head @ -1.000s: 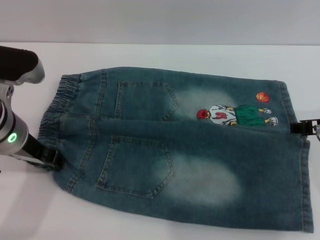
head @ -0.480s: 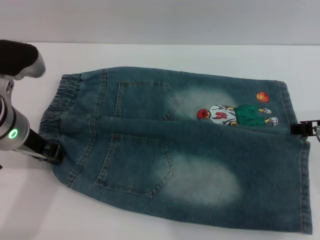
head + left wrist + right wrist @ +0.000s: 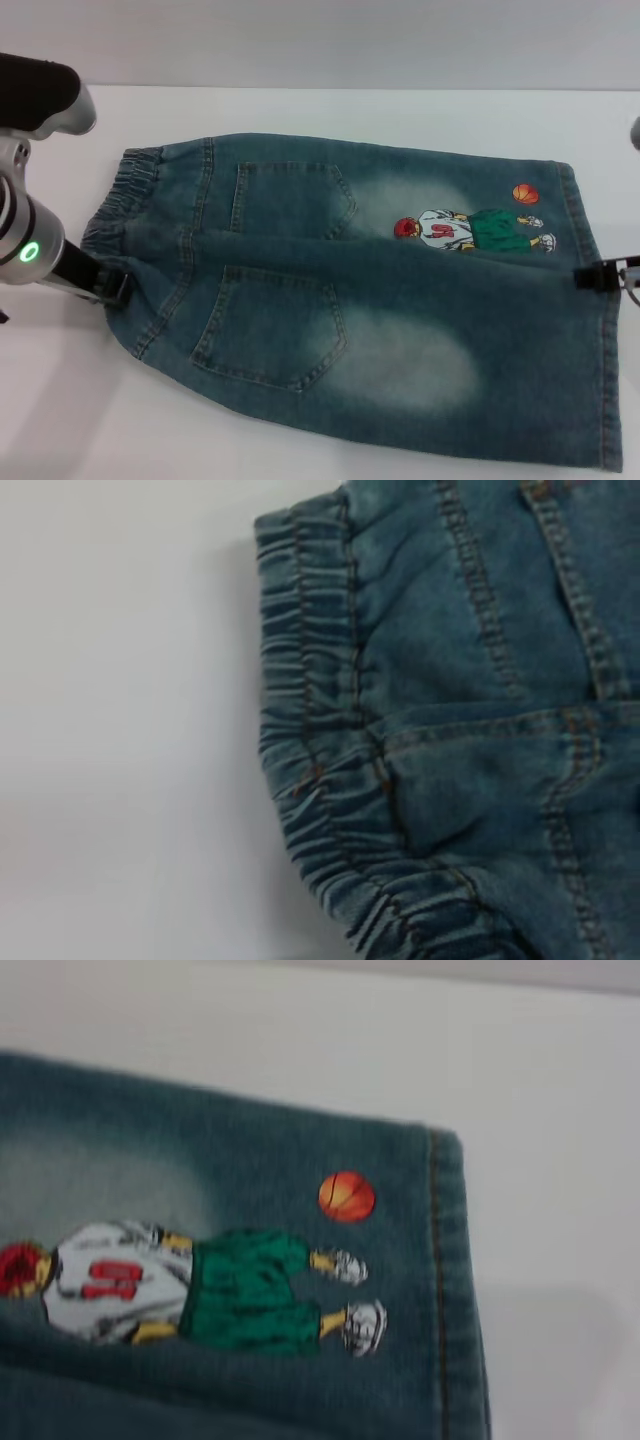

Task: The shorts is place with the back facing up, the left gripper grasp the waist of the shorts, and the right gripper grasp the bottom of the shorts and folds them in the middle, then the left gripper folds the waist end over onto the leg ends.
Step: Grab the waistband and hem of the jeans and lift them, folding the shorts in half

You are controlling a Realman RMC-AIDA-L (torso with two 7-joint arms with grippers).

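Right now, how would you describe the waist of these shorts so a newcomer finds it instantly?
Denim shorts lie flat on the white table. The waist is their narrow end beside the left gripper. Only it is puckered and gathered; the opposite hems are straight and flat.

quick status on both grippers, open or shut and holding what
left gripper: at the waist edge of the shorts, cannot tell.
right gripper: at the leg hems, cannot tell.
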